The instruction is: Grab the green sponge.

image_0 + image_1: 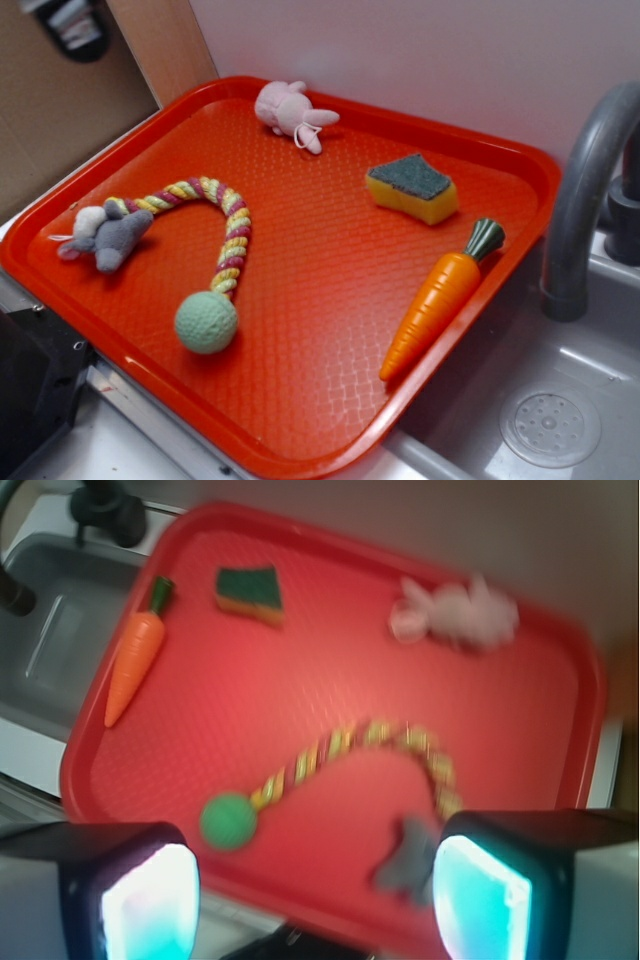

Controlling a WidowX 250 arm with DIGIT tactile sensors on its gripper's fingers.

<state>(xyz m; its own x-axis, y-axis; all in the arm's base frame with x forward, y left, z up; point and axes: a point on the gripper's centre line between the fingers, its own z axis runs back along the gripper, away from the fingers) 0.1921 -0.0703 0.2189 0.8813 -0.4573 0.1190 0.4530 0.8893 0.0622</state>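
The green sponge (412, 187), yellow foam with a dark green top, lies on the red tray (300, 400) near its back right corner. In the wrist view the green sponge (249, 593) shows at the upper left, far from my gripper (315, 905). The gripper hangs high above the tray's near edge, open, with nothing between its fingers (150, 905). The exterior view shows part of the gripper at its top left corner.
An orange toy carrot (440, 298) lies just in front of the sponge. A pale green ball (206, 322) on a rope, a grey plush (108, 238) and a pink plush (290, 112) share the tray. A grey faucet (580, 200) and sink (540, 420) stand right.
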